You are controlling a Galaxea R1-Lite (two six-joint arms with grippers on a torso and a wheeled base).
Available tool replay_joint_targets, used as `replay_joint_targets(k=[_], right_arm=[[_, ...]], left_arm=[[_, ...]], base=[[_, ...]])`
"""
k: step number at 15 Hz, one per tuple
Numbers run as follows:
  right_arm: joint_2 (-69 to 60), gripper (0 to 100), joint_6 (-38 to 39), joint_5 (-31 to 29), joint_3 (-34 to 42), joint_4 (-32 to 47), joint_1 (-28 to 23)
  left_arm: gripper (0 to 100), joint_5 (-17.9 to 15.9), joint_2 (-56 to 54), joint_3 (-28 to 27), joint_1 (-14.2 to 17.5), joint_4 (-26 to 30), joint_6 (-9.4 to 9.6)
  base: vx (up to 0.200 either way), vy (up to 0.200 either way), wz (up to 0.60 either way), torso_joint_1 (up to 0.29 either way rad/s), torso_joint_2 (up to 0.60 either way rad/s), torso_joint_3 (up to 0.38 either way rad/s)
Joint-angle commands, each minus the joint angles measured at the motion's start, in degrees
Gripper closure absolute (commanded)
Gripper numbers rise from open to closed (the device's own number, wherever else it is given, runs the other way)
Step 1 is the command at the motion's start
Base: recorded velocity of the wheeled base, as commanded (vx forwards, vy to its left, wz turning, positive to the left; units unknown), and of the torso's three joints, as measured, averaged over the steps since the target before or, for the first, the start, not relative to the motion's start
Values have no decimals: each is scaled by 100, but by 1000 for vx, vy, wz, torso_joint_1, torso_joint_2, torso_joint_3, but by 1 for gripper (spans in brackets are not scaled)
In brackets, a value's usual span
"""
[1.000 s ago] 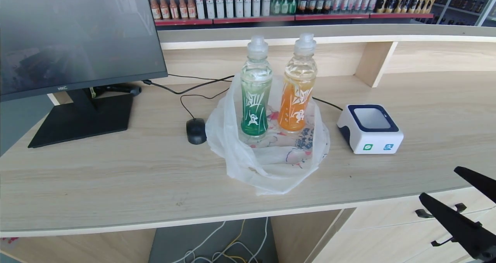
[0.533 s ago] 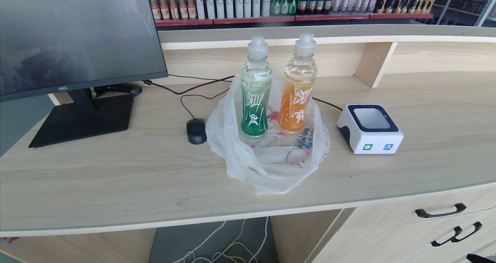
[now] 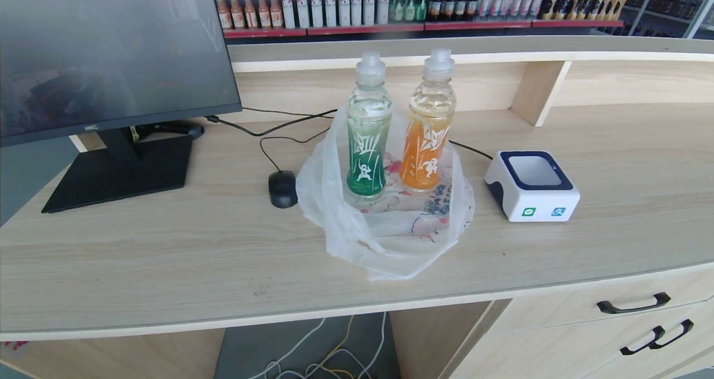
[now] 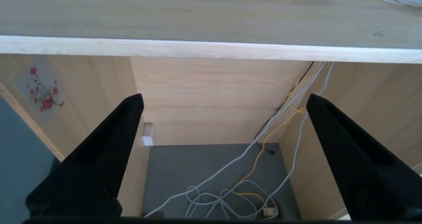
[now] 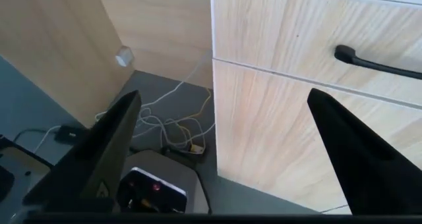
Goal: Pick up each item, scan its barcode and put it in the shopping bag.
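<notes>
A green bottle [image 3: 367, 139] and an orange bottle [image 3: 429, 133] stand upright inside the white plastic shopping bag [image 3: 390, 228], which lies spread open on the counter's middle. A white barcode scanner [image 3: 531, 185] with a dark-rimmed window sits just right of the bag. My left gripper [image 4: 224, 158] hangs open below the counter's front edge, facing the leg space with its loose cables. My right gripper [image 5: 224, 158] is open too, low beside the drawer fronts [image 5: 316, 85], with nothing between its fingers.
A monitor [image 3: 111, 49] on a black stand occupies the counter's left. A black mouse [image 3: 282, 188] lies left of the bag, its cable running back. A raised ledge [image 3: 446, 49] backs the counter, with store shelves of bottles beyond. Drawers with black handles [image 3: 633, 303] sit below right.
My right gripper has dropped out of the head view's lower right corner, where it showed a second ago. The bottles, bag and scanner have not moved.
</notes>
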Motion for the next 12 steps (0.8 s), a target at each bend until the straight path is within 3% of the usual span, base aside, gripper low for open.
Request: replay_joint_targets(k=[1,6,12], right_arm=[[10,0,7,-1,1,0,-1320],[-78,0,51,-1,1,0,-2498],[-798,0,113,-1,1,0,-2445]], left_arm=[[0,1,0,0,0,-1,-6],[0,1,0,0,0,-1,-6],[0,1,0,0,0,-1,-6]], base=[[0,0,0,0,0,0],[0,0,0,0,0,0],[0,0,0,0,0,0]])
